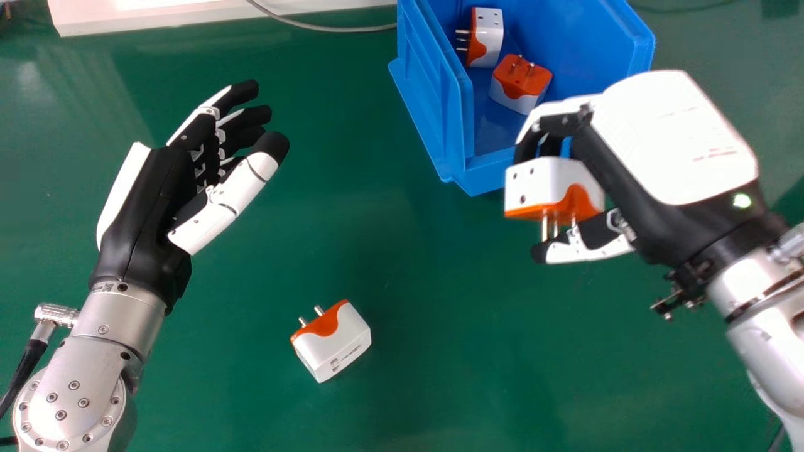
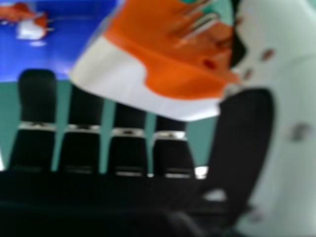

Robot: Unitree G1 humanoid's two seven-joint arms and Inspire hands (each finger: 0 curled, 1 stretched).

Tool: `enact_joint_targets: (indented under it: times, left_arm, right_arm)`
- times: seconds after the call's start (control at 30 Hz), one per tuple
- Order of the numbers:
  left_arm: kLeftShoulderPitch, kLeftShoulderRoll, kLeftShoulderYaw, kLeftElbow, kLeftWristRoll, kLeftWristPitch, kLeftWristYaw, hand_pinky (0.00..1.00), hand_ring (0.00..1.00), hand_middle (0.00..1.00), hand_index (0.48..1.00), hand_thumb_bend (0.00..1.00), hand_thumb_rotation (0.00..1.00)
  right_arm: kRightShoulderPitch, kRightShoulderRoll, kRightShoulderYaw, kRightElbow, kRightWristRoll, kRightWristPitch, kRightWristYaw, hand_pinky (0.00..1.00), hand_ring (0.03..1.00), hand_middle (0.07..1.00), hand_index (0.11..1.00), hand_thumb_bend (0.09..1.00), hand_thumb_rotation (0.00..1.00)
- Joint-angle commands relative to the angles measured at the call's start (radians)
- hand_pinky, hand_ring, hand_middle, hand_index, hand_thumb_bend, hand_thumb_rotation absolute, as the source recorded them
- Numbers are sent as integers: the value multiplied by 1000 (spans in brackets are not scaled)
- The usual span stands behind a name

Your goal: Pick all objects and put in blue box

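My right hand (image 1: 666,138) is at the right, with its fingers and thumb closed round a white and orange plug adapter (image 1: 553,185), prongs pointing down toward the thumb. That adapter hangs just in front of the blue box's near corner. In the right hand view the held adapter (image 2: 163,64) lies between the fingers and thumb of my right hand (image 2: 37,103). The blue box (image 1: 433,107) holds two adapters, one upright (image 1: 488,41) and one prongs up (image 1: 518,81). Another adapter (image 1: 336,345) lies on the table. My left hand (image 1: 151,207) is open and holds nothing.
The green table (image 1: 402,251) runs under everything. A white edged object (image 1: 157,16) lies along the back left, with a grey cable (image 1: 326,28) running from it to the box. A black cable (image 1: 25,370) is joined to the left forearm.
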Motion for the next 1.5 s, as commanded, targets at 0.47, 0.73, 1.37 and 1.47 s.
enact_joint_targets:
  times: [0.47, 0.73, 1.37, 1.47]
  left_arm:
    - [-2, 6, -3, -31, 8, -6, 10, 821, 861, 857, 881, 648, 585]
    - [7, 3, -9, -42, 12, -6, 13, 818, 861, 856, 881, 647, 583]
    - [14, 2, -5, -41, 3, -8, 10, 815, 861, 857, 881, 655, 586]
    - [15, -1, -5, -40, 2, -7, 11, 816, 862, 858, 882, 659, 589]
  right_arm:
    - [-358, 17, 37, 323, -63, 24, -131, 348, 429, 509, 516, 496, 0]
    - [-582, 41, 128, 617, -73, 25, -179, 348, 429, 509, 511, 496, 0]
    - [-1009, 110, 362, 1235, -150, 18, -383, 347, 429, 515, 503, 496, 0]
    - [-1059, 125, 399, 1316, -160, 29, -410, 344, 433, 515, 493, 497, 0]
